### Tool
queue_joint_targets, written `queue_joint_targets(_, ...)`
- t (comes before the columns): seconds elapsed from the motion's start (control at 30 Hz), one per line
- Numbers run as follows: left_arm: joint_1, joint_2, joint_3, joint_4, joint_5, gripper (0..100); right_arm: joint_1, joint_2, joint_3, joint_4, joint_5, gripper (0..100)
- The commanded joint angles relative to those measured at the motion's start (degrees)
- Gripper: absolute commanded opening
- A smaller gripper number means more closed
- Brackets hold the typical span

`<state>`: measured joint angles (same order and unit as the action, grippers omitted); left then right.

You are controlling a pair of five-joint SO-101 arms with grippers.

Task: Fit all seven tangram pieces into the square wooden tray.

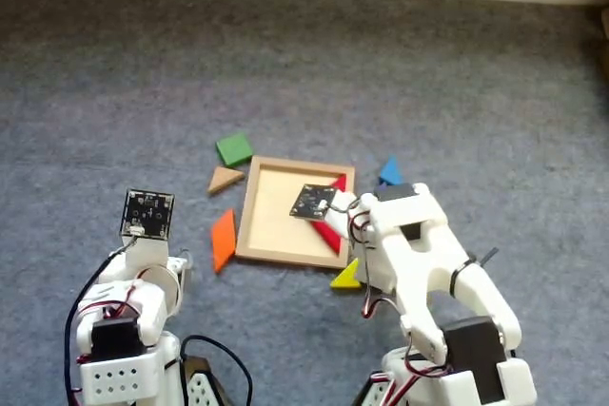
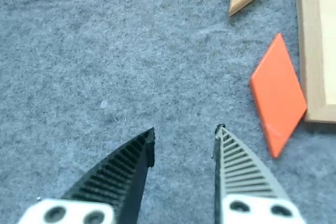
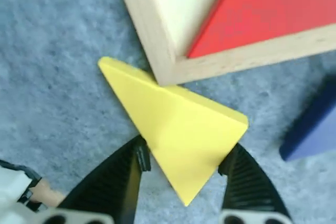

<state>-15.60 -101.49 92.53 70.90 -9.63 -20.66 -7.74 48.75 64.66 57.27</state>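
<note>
The square wooden tray [image 1: 249,221] lies mid-table with a red triangle [image 1: 333,232] along its right side. My right gripper [image 3: 185,153] is at the tray's near right corner, shut on the yellow triangle [image 3: 178,129], one finger [image 3: 123,182] pressed on each slanted edge; the piece [image 1: 347,277] touches the tray corner [image 3: 157,61]. My left gripper [image 2: 184,132] hangs open over bare carpet, left of the orange parallelogram [image 2: 277,95]. The green square [image 1: 234,149], tan triangle [image 1: 225,179] and orange parallelogram [image 1: 223,239] lie left of the tray, and a blue piece [image 1: 389,172] lies to its right.
Grey carpet covers the table. The left arm [image 1: 143,273] stands at the near left and the right arm [image 1: 428,273] at the near right, leaning over the tray's right edge. The blue piece [image 3: 315,124] lies by the tray's far right corner.
</note>
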Motion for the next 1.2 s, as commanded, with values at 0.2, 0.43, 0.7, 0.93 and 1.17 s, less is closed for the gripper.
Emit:
queue_joint_targets(0.2,0.7,-3.0,-0.2,-1.1,-0.5,19,-0.5,-14.3,0.5,4.6,0.3,12.0)
queue_joint_targets(0.43,0.7,-3.0,-0.2,-1.1,-0.5,19,-0.5,-13.8,0.6,4.9,0.3,23.4)
queue_joint_targets(0.7,0.7,-3.0,-0.2,-1.1,-0.5,19,-2.4,-14.3,0.6,4.9,-3.5,32.8)
queue_joint_targets(0.93,0.7,-3.0,-0.2,-1.1,-0.5,19,-10.9,-13.7,0.4,3.3,-9.3,34.4)
queue_joint_targets(1.17,0.7,-3.0,-0.2,-1.1,-0.5,19,-13.4,-8.2,1.7,-3.2,-10.6,42.1)
